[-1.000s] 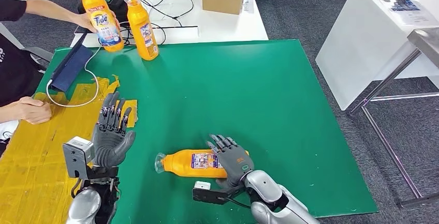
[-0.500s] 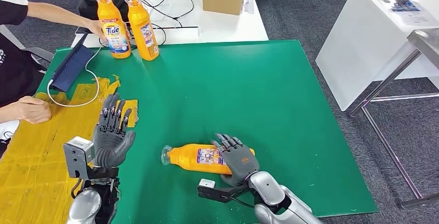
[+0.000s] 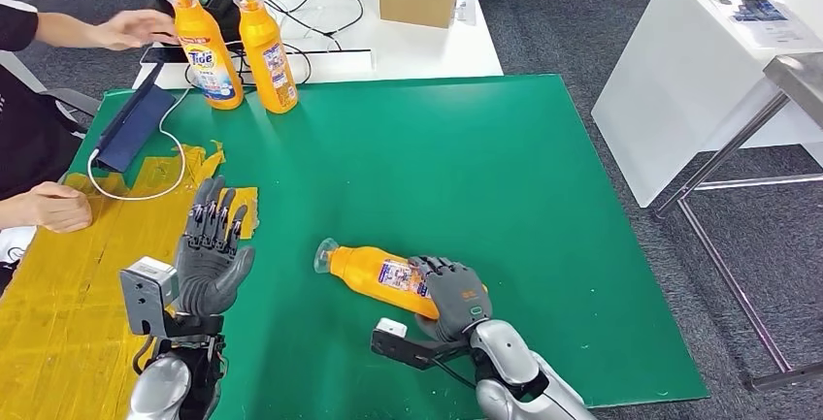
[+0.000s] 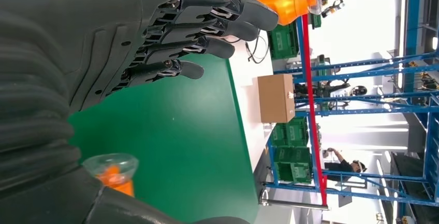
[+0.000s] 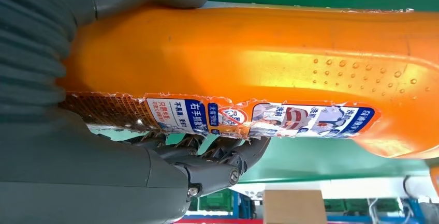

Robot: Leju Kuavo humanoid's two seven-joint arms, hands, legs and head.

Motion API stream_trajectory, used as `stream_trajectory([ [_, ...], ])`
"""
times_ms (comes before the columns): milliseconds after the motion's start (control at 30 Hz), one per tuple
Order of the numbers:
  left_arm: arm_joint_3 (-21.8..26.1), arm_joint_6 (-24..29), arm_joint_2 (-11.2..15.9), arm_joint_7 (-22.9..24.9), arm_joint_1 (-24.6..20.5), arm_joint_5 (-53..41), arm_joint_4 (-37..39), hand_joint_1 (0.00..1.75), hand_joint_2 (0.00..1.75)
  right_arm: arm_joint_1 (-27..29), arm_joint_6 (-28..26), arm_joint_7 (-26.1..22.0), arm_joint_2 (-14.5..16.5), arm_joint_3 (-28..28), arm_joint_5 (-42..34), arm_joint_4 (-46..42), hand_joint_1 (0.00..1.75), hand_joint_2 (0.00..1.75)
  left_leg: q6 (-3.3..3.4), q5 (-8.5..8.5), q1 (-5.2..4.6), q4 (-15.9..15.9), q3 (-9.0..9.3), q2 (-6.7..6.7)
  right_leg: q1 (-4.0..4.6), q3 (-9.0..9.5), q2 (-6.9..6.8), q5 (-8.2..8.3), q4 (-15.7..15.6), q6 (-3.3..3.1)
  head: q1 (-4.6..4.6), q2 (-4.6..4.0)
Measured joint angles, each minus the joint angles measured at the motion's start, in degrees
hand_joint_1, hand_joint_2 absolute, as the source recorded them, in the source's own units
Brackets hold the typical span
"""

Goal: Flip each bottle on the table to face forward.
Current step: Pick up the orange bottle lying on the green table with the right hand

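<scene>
Near the surface's front edge, the right robot hand grips a lying orange detergent bottle, fingers wrapped over its body, cap toward the left. The left robot hand hovers with fingers spread, holding nothing. At the far left corner stand two upright orange bottles, a person's hand beside them.

I see my left hand with fingers apart over the green table; an orange bottle cap is near the thumb, a box beyond.
</scene>
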Motion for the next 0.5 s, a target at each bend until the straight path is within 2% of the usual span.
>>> stream_trajectory([
  [67, 0.0, -0.1, 0.0, 0.0, 0.2, 0.1, 0.0, 0.0, 1.75, 0.8, -3.4, -1.7, 0.8, -1.1, -1.6, -1.1, 1.75, 1.75, 0.0, 0.0, 0.0, 0.0, -0.01, 0.0, 0.0, 0.0, 0.0, 0.0, 0.0, 0.0, 0.01, 0.0],
  [300, -0.8, -4.6, -0.1, 0.5, 1.3, 4.1, -0.4, 0.0, 1.75, 5.3, -21.6, -11.4, 5.7, -7.0, -9.3, -11.4, 1.75, 1.75, 0.0, -0.01, 0.0, 0.0, -0.03, 0.0, 0.0, -0.05, 0.0, -0.02, 0.0, -0.01, -0.01, 0.0],
  [400, -2.4, -6.0, -0.1, 0.5, 1.2, 5.0, -0.2, 0.0, 1.75, 6.7, -25.7, -15.9, 7.6, -9.3, -13.3, -14.7, 1.75, 1.75, 0.0, -0.01, 0.0, 0.0, -0.04, 0.02, -0.01, -0.06, 0.0, -0.03, 0.0, -0.01, -0.01, 0.0],
  [500, -4.2, -6.8, -0.1, 0.6, 0.7, 5.9, 0.5, 0.0, 1.75, 7.3, -26.0, -19.1, 9.3, -10.1, -16.1, -15.9, 1.75, 1.75, -0.01, -0.02, 0.0, 0.0, -0.03, 0.06, 0.0, -0.07, 0.0, -0.02, 0.0, -0.01, 0.0, 0.0],
])
